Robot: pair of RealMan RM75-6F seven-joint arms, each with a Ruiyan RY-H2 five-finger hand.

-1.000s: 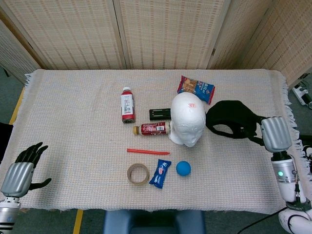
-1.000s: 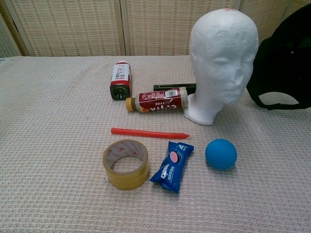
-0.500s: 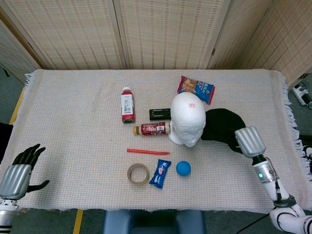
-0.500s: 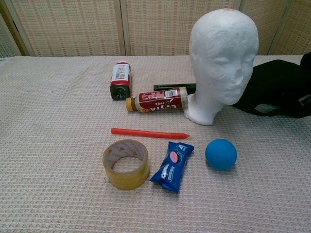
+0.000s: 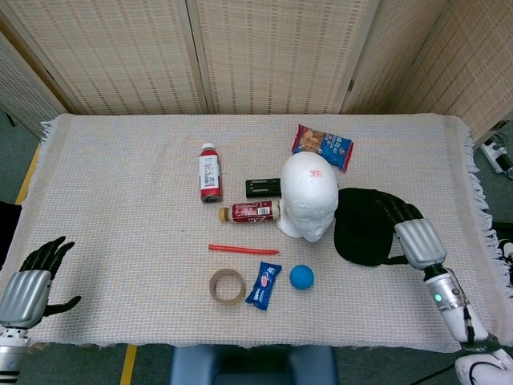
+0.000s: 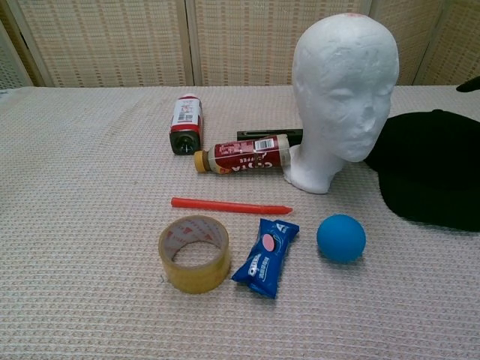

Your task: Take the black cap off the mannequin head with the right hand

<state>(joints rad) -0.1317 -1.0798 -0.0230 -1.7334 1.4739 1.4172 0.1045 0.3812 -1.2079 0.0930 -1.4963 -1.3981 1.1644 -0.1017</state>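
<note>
Cap (image 5: pixel 365 225), black, lies flat on the tablecloth (image 5: pixel 120 176), off the head and directly under the front of the right hand (image 5: pixel 414 237); that hand's dark fingers (image 5: pixel 397 210) hover open above the cap. Just beyond the cap, on the side away from the right hand, stands the bare white mannequin head (image 5: pixel 309 195), upright, its base touching or nearly touching the cap's rim. Past the head from that hand lie a red-labelled bottle (image 5: pixel 251 212) on its side against the head's base, a small black box (image 5: pixel 263 188) behind it, and a second red bottle (image 5: pixel 210 172) further on. A snack bag (image 5: pixel 321 146) sits behind the head. Nearer the table's front edge than the head are a blue ball (image 5: pixel 301 277), a blue cookie packet (image 5: pixel 264 285), a roll of tape (image 5: pixel 228 286) and an orange stick (image 5: pixel 244 249). The left hand (image 5: pixel 36 275) hovers at the near left corner, well apart from everything, fingers spread and holding nothing.
</note>
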